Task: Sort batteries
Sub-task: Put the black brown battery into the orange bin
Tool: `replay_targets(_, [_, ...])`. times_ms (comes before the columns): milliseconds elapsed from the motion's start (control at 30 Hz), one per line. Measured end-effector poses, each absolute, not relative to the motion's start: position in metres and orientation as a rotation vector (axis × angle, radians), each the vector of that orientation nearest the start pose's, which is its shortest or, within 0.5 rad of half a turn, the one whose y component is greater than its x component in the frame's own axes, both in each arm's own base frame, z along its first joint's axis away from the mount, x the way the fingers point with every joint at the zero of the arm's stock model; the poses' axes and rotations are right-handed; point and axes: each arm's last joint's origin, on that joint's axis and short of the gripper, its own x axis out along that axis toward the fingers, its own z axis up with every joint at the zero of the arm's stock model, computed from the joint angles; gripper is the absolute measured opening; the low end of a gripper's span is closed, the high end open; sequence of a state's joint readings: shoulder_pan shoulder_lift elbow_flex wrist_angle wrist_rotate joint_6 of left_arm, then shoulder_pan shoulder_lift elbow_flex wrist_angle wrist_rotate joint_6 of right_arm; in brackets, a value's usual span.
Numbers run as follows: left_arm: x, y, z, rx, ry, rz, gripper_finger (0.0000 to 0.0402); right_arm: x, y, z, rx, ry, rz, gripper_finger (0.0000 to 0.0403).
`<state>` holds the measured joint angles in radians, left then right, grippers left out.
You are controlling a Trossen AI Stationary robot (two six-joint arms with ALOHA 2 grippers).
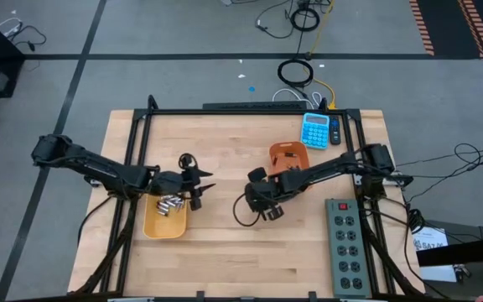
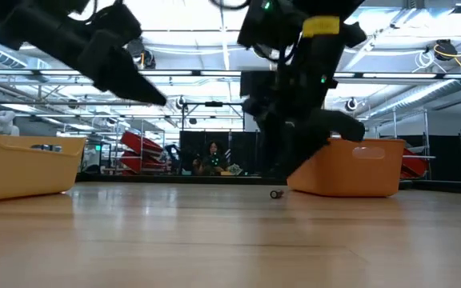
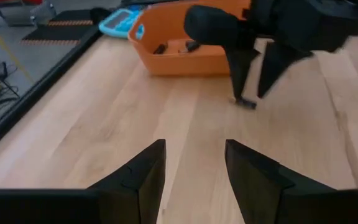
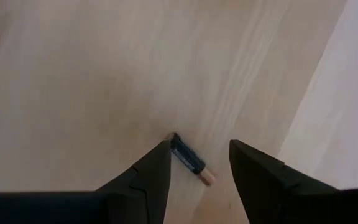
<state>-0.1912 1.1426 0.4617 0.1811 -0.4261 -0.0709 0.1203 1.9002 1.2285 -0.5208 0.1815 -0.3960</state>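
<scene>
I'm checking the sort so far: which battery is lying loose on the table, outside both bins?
The dark battery between the right gripper's open fingers, lying flat on the wood. The silvery ones sit in the yellow bin; other dark ones lie in the orange bin.

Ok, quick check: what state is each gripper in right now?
Left gripper: open, empty, above the table to the right of the yellow bin.
Right gripper: open, fingers straddling a dark battery lying on the table, not gripping it.
</scene>
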Motion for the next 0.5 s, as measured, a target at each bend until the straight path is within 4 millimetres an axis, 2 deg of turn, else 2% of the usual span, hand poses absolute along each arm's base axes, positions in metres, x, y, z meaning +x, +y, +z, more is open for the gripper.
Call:
replay_targets(200, [0.209,-0.031,0.178,0.085,0.452,0.254,0.0175,0.366,0.035,0.152,-0.562,1.243,0.211,0.0155])
replay_targets(500, [0.197,-0.028,0.161,0.126,0.383,0.248,0.0175,0.373,0.015,0.136,-0.538,1.263,0.248,0.0155])
